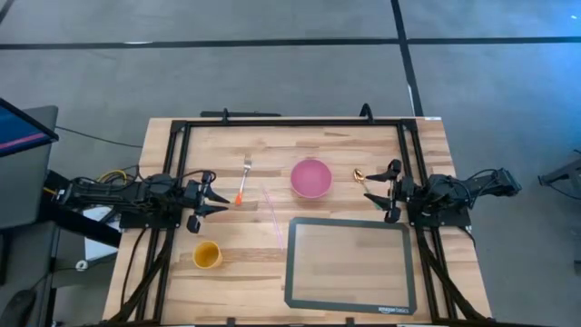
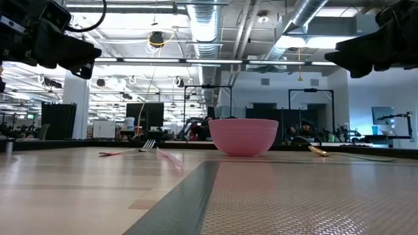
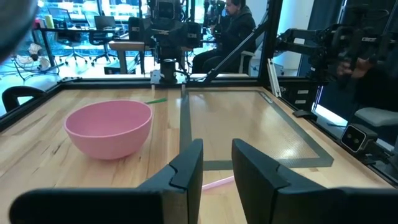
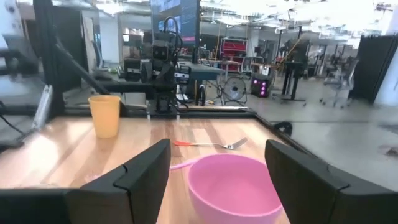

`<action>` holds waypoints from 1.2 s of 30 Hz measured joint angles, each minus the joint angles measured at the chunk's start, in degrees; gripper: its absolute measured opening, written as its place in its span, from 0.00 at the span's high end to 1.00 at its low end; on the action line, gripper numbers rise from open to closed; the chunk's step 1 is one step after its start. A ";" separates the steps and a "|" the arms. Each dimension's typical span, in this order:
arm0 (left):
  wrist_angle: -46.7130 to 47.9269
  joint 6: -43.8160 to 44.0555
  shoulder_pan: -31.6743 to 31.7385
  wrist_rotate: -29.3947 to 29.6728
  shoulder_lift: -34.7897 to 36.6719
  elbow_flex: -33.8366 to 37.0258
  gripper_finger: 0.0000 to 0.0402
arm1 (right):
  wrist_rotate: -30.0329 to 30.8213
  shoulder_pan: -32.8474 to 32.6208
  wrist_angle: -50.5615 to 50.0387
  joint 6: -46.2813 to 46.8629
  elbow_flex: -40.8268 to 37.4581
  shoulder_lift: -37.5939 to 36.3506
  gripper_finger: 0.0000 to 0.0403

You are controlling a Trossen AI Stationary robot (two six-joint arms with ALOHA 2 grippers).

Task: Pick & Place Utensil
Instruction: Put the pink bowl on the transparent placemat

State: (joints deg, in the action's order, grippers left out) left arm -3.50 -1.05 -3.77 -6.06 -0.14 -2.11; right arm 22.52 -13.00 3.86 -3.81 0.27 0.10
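right gripper (image 1: 385, 191) spread, empty | 1 fork (image 1: 243, 180) | 1 bowl (image 1: 310, 178)

1. We see a yellow cup (image 1: 207, 255) on the wooden table (image 1: 236, 282), well left of the grey mat (image 1: 351, 265).
2. A person (image 3: 233, 25) sits beyond the mat's far edge.

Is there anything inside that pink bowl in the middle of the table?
From above, the pink bowl looks empty: only its smooth pink inside shows. The right wrist view shows part of the inside, also bare; the near rim hides the rest there. The fork and spoon lie outside it on the table.
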 joint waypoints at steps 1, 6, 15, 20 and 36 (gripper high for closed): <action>-0.11 0.01 0.00 -0.01 0.00 0.00 0.79 | -0.08 -0.12 0.00 3.50 0.00 0.00 0.37; -1.26 0.01 0.01 0.00 0.00 0.00 0.79 | 0.07 0.32 0.28 15.00 -0.01 0.00 0.37; -5.69 0.00 0.01 9.47 -0.02 0.00 0.79 | 7.72 4.62 11.92 13.33 -0.01 0.04 0.37; -8.42 -0.01 0.02 10.67 -1.84 0.00 0.79 | 8.82 7.58 17.70 9.74 -0.01 1.00 0.37; -22.52 0.01 0.00 10.75 -23.08 -5.08 0.79 | 10.85 14.85 19.08 11.38 0.00 3.75 0.37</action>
State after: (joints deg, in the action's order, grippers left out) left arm -26.02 -1.04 -3.77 4.69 -23.22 -7.19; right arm 33.37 1.86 22.94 7.57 0.27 3.85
